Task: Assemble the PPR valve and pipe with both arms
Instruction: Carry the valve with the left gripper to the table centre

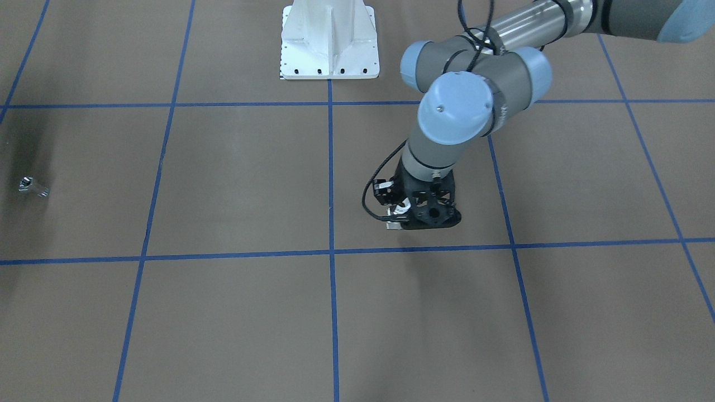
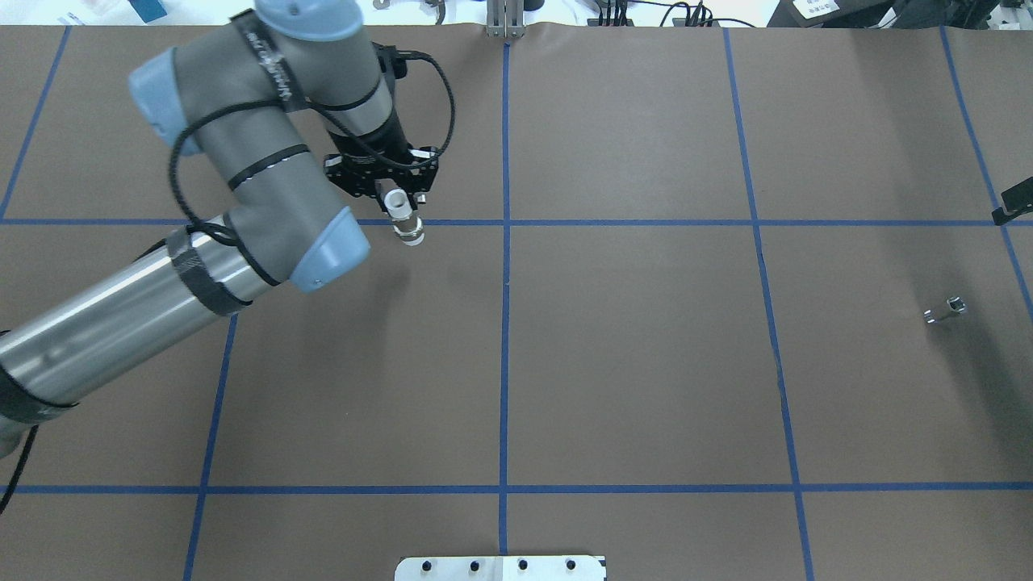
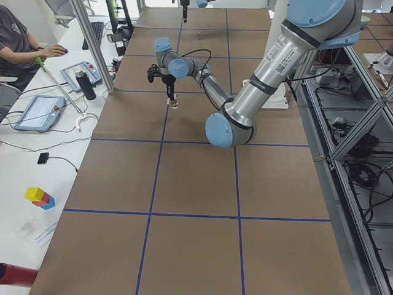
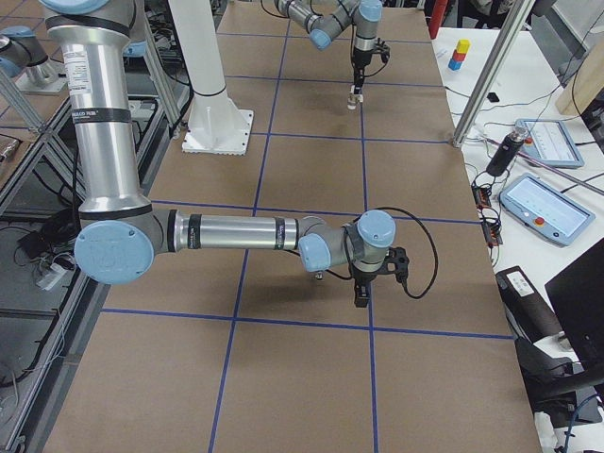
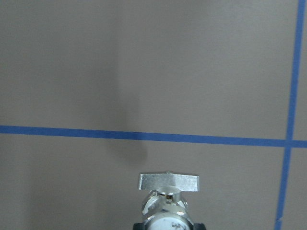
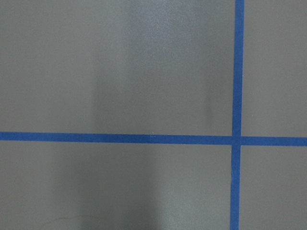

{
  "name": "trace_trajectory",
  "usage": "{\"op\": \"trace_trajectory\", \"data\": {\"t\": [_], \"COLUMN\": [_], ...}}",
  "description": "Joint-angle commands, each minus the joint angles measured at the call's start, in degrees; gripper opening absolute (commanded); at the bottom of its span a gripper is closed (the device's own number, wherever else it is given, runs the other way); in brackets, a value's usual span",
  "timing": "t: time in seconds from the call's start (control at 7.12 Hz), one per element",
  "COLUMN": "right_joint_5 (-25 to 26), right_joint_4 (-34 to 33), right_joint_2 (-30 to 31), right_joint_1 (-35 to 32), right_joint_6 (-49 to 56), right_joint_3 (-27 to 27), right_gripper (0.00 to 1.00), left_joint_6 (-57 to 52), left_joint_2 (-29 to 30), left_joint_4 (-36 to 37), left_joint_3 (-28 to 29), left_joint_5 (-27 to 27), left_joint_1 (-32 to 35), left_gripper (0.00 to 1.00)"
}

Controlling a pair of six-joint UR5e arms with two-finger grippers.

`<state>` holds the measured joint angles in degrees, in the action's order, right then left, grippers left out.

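My left gripper (image 2: 393, 196) is shut on the PPR valve (image 2: 406, 219), gripping its white end, with the metallic middle and lever handle hanging below. The valve hangs well above the brown table near a blue tape line. It also shows in the front view (image 1: 395, 222) and at the bottom of the left wrist view (image 5: 168, 199). The pipe (image 2: 946, 310), a tiny chrome piece, lies alone on the table at the far right; in the front view (image 1: 32, 186) it is at the far left. My right gripper (image 4: 362, 291) hovers near the pipe (image 4: 322, 275). Only a black edge (image 2: 1014, 202) of it shows overhead, so I cannot tell if it is open.
The white bolted pedestal (image 1: 329, 50) stands at the robot's side of the table (image 2: 646, 363). Blue tape lines cross the brown tabletop. A side desk with tablets (image 3: 38, 110), a bottle and a seated operator runs along the table's far side.
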<state>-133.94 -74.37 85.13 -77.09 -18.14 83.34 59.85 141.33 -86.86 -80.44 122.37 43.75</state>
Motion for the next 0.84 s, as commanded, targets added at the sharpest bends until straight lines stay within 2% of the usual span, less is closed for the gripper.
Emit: {"op": "trace_trajectory", "data": {"t": [0.0, 0.28, 0.7], "right_joint_5": [0.0, 0.0, 0.1], "right_joint_4": [0.2, 0.1, 0.1], "right_joint_2": [0.2, 0.4, 0.4], "right_joint_1": [-0.1, -0.1, -0.1], "right_joint_6": [0.1, -0.1, -0.1], "right_joint_3": [0.4, 0.5, 0.4], "right_gripper": [1.00, 1.00, 1.00], "left_joint_6": [0.8, 5.4, 7.1], "left_joint_2": [11.5, 12.5, 13.4], "left_joint_4": [-3.7, -5.7, -5.1], "left_joint_3": [13.9, 16.3, 17.4], "left_joint_5": [-1.6, -7.6, -7.8], "left_joint_1": [-2.7, -6.0, -6.3], "left_gripper": [0.00, 0.00, 0.00]}}
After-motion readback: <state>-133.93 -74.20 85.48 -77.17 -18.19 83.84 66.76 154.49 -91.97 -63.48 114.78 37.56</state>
